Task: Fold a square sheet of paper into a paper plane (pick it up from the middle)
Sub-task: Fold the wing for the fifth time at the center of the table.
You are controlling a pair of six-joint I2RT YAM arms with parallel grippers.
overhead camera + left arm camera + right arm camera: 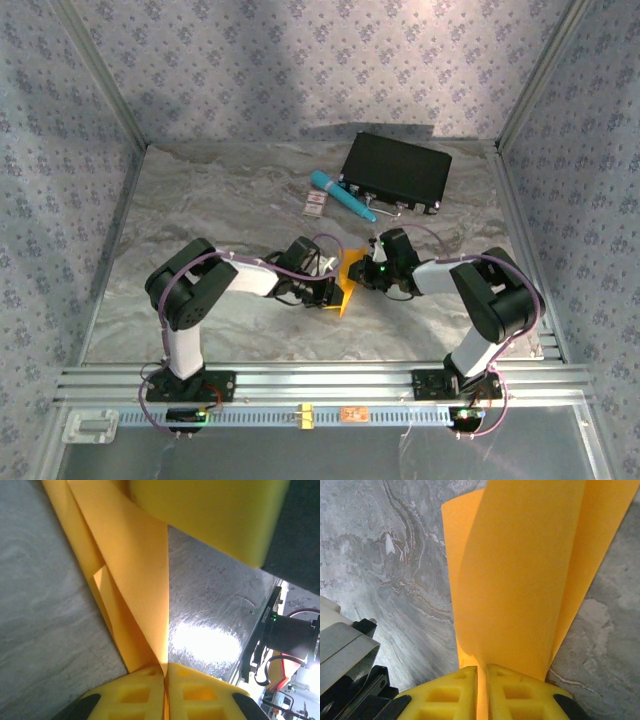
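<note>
The orange-yellow sheet of paper (349,277) hangs folded between my two grippers at the middle of the table. My left gripper (332,293) is shut on its lower edge; in the left wrist view the creased paper (131,575) rises from between the closed yellow fingers (137,695). My right gripper (365,270) is shut on the opposite side; in the right wrist view the curved sheet (520,575) stands up out of the closed yellow fingers (520,692). No finished paper plane shape can be made out.
A black case (396,172) lies at the back right, with a teal pen (342,194) and a small white-and-red card (315,204) just in front of it. The marble tabletop (200,200) is walled left, right and behind.
</note>
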